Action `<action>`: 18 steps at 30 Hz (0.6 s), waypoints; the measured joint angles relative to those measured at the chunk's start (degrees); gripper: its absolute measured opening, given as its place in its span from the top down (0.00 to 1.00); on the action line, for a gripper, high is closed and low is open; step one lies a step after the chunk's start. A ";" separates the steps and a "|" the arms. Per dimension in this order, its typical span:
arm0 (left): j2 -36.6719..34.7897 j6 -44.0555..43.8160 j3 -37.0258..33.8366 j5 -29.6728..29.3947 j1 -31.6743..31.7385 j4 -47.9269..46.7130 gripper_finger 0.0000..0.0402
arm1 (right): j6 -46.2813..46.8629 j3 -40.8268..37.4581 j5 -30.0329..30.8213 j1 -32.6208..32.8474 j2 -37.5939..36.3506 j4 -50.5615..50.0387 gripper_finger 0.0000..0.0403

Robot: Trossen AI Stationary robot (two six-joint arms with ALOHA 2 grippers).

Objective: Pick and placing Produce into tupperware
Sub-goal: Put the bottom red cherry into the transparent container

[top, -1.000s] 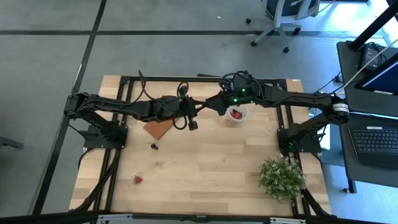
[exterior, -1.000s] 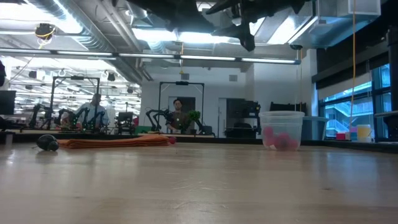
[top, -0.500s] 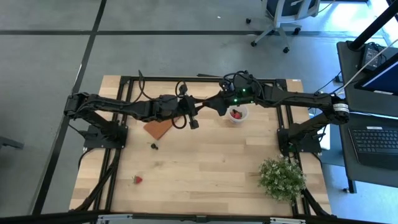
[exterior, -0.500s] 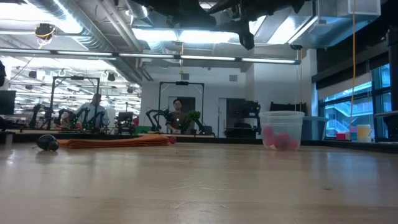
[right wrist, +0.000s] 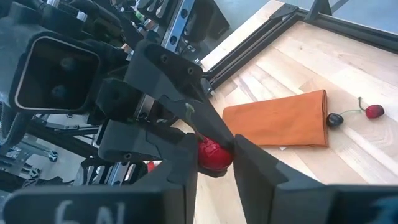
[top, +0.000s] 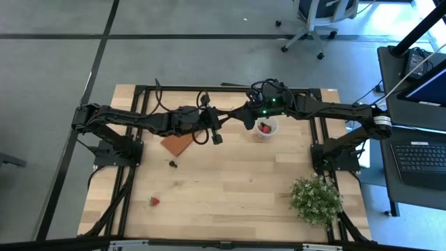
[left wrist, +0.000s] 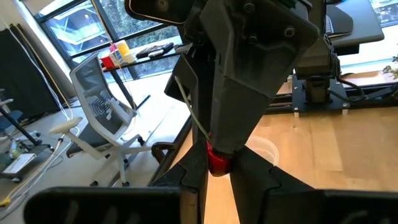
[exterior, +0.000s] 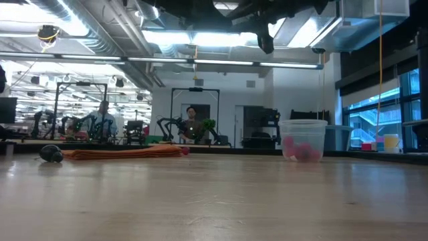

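Note:
High above the middle of the table my two grippers meet tip to tip, and a small red berry [right wrist: 214, 155] sits between them. My left gripper [left wrist: 217, 179] reaches in from the table's left and is shut on the berry. From the right, my right gripper [right wrist: 216, 169] has closed on the same berry. The tupperware [top: 265, 128], a small translucent cup with red berries inside, stands on the table just right of the grippers. More produce lies loose: a red strawberry [top: 154, 201], and a dark and a red berry [right wrist: 334, 120] beside the orange cloth. My left gripper pinches the red berry [left wrist: 217, 163] between its two fingertips, coming nearly level from the table's left. The berry is lifted clear, high above the table. My right gripper has its two fingers [right wrist: 180, 163] against the berry's opposite sides [right wrist: 206, 155], coming from the table's right and slanting slightly down.
A flat orange-brown cloth [top: 178, 144] lies on the table below my left arm. A bushy green plant [top: 317, 199] stands at the near right corner. Bare wooden tabletop [top: 237, 188] stretches across the near half. Beyond the table, people sit at other benches [exterior: 190, 124].
Both arms have stayed where they were, tip to tip over the table. My right gripper's fingers have drawn together around the red berry that my left gripper holds.

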 joint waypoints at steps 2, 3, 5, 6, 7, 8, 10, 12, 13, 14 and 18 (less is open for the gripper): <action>0.00 0.41 0.00 0.06 0.00 -0.02 0.87 | -0.23 0.00 0.00 0.00 0.00 -0.13 0.78; 0.00 0.41 0.00 0.11 -0.02 -0.02 0.87 | -0.39 0.00 0.00 0.00 0.00 -0.17 0.78; 0.00 0.05 0.00 0.58 -0.13 -0.05 0.86 | -1.18 0.00 -0.15 -0.09 0.00 -0.32 0.78; 0.00 -0.23 0.00 1.02 -0.13 -0.09 0.84 | -1.43 0.00 -0.25 -0.09 0.00 -0.45 0.78; 0.00 -0.65 0.00 1.32 -0.15 -0.11 0.82 | -1.61 0.00 -0.26 -0.23 0.00 -0.55 0.79; 0.00 -1.34 0.00 1.38 -0.26 -0.17 0.80 | -1.83 0.00 -0.26 -0.45 0.00 -0.57 0.79; -0.02 -2.86 0.00 1.87 -0.28 -0.64 0.74 | -2.36 0.00 -0.24 -0.77 0.11 -0.82 0.79; -0.02 -3.83 0.01 2.39 -0.28 -1.74 0.68 | -3.28 0.00 -0.41 -1.25 0.24 -1.49 0.79; -0.02 -4.48 0.07 2.43 -0.31 -2.54 0.65 | -3.66 0.00 -0.41 -1.49 0.26 -2.31 0.79; -0.09 -5.60 0.09 2.19 -0.33 -3.52 0.62 | -4.27 -0.02 -0.18 -1.89 0.25 -3.76 0.79; -0.11 -12.14 0.09 1.72 -0.37 -8.44 0.54 | -6.52 -0.02 1.05 -3.63 0.26 -8.78 0.79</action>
